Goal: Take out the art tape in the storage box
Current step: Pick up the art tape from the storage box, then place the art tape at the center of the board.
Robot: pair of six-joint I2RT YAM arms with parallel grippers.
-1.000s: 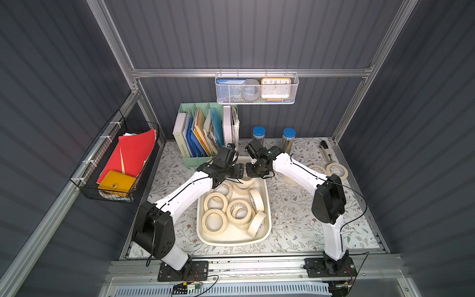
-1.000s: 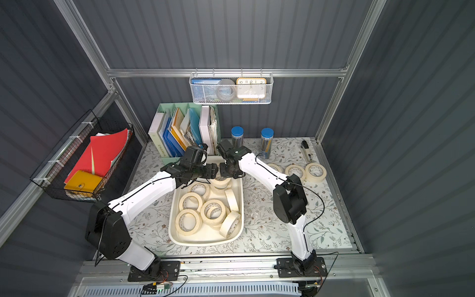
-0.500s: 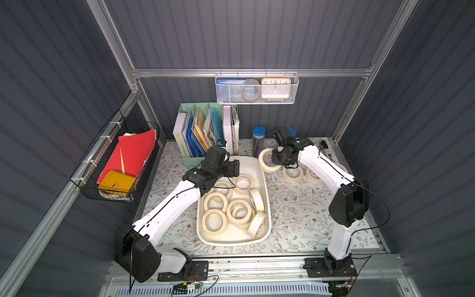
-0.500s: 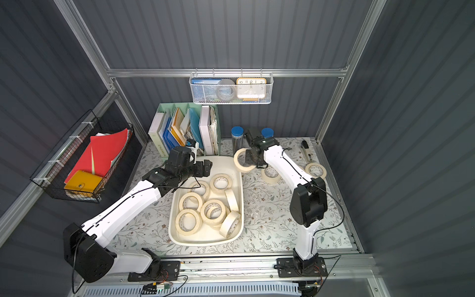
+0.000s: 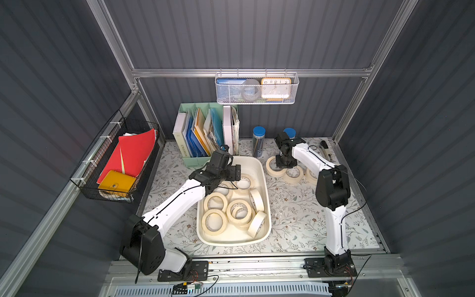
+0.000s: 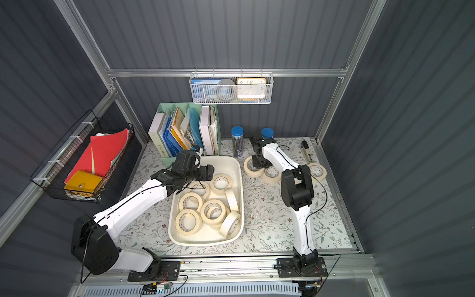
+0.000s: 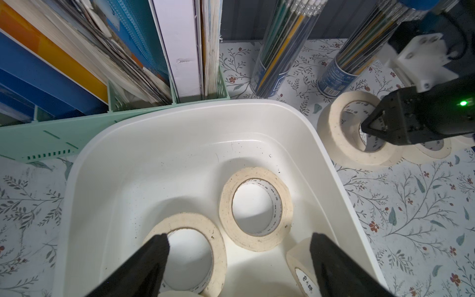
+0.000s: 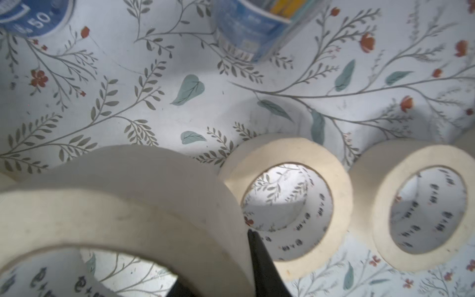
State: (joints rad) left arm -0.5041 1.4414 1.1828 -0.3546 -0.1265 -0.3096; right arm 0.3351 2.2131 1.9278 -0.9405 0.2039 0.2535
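Arms (image 5: 180, 200) forward: left tool (image 7: 239, 237) agape over storage box (image 7: 180, 154), right tool (image 7: 365, 127) pinching tape (image 8: 128, 210).

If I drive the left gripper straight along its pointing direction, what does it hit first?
Probably the flat art tape roll in the storage box, ahead of the open left gripper. Its finger may catch the neighbouring roll first; depth is unclear.

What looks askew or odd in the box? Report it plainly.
In the box, the far roll and the near roll on its right side stand on edge, tilted; the others lie flat. Dark specks dot its floor. Nothing looks spilled or broken.
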